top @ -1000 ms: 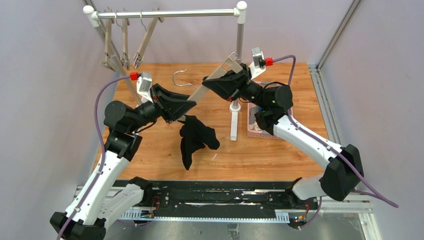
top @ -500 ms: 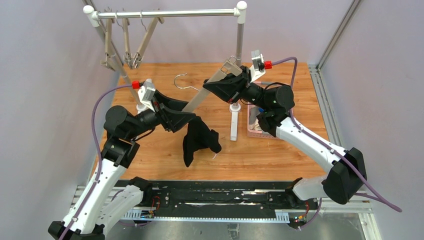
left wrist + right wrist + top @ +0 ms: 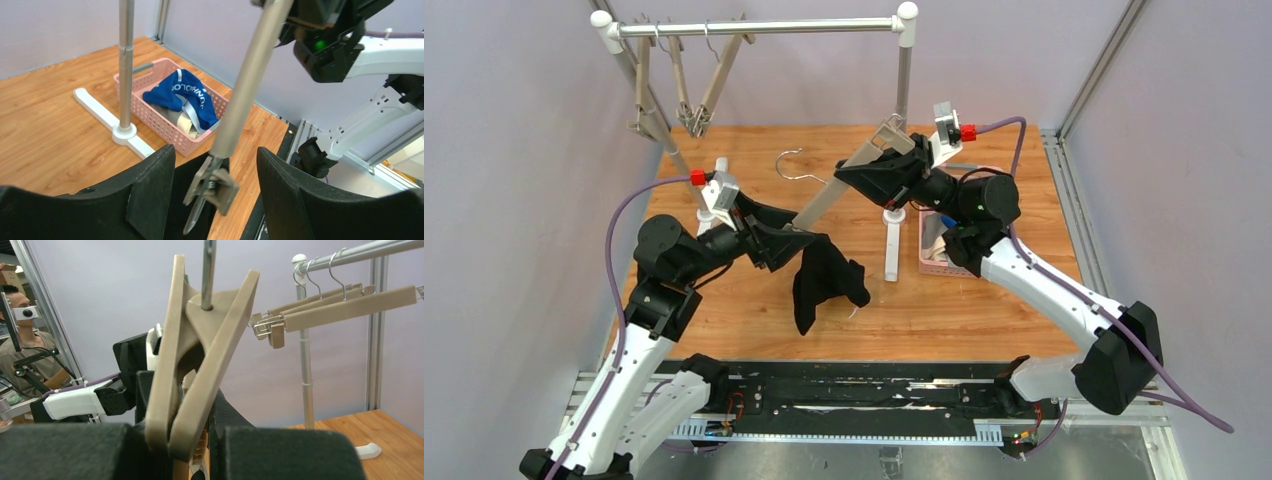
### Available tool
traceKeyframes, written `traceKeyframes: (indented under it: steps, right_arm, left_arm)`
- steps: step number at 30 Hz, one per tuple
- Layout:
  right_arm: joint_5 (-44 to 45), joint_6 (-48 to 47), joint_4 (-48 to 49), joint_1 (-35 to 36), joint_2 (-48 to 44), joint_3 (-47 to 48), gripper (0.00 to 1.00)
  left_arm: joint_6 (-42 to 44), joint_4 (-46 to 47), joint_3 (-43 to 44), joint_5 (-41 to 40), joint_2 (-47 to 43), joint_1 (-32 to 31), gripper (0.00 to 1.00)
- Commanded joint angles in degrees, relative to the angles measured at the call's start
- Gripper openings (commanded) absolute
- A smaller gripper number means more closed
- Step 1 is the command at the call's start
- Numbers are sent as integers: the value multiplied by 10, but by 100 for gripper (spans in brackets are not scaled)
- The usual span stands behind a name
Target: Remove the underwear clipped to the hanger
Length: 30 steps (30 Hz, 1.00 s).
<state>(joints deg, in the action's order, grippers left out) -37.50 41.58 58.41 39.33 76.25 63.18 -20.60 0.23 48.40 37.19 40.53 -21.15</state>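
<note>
The black underwear (image 3: 824, 282) hangs from the lower clip (image 3: 212, 186) of a beige hanger (image 3: 839, 185) held slanted above the table. My left gripper (image 3: 796, 238) is open, one finger (image 3: 145, 195) on each side of that clip without touching it; the black cloth (image 3: 177, 206) shows just behind the clip. My right gripper (image 3: 886, 160) is shut on the hanger's upper end (image 3: 200, 355). The blue underwear (image 3: 182, 95) with white lettering lies in the pink basket (image 3: 150, 112) on top of the grey, beige-banded one (image 3: 186, 121).
A clothes rack (image 3: 764, 27) stands at the back, with empty beige hangers (image 3: 674, 100) at its left end. Its right post (image 3: 902, 90) and white foot (image 3: 891, 245) stand between the hanger and the pink basket (image 3: 934, 262). The held hanger's wire hook (image 3: 792, 165) points back-left.
My left gripper has come down a little at the lower clip, now straddling it. The right gripper and hanger have barely moved; the black underwear still hangs.
</note>
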Motion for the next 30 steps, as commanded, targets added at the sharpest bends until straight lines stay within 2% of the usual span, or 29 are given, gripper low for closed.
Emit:
traceKeyframes:
  steps: [1, 7, 10, 13, 16, 17, 20, 22, 28, 29, 30]
  right_arm:
    - [9, 4, 44, 1, -30, -1, 1]
    - [9, 1, 39, 1, -35, 0, 1]
    - [8, 1, 36, 1, -33, 0, 1]
    - [11, 0, 31, 1, -34, -5, 1]
    - [13, -1, 27, 1, -34, -11, 1]
    - [15, -2, 24, 1, -35, -12, 1]
    - [16, -4, 20, 1, -36, -16, 0]
    - [18, -5, 17, 0, -37, -17, 1]
    - [20, -7, 15, -1, -38, -17, 1]
    - [19, -5, 16, 0, -37, -16, 1]
    - [18, -3, 17, 0, -37, -15, 1]
  left_arm:
    - [9, -10, -9, -25, 2, -5, 66]
    - [-6, 12, -20, 1, 12, -4, 66]
    - [-19, 41, -30, 4, 4, -4, 61]
    - [-24, 54, -29, 13, 0, -4, 39]
    - [-25, 54, -22, 15, -2, -4, 7]
    - [-25, 52, -20, 12, -5, -4, 1]
    - [-21, 47, -13, 16, -13, -5, 0]
    - [-14, 35, -5, 16, -17, -5, 3]
    - [13, -15, 23, 29, -24, -5, 0]
    - [13, -22, 26, 31, -23, -5, 5]
    - [14, -27, 27, 35, -21, -4, 19]
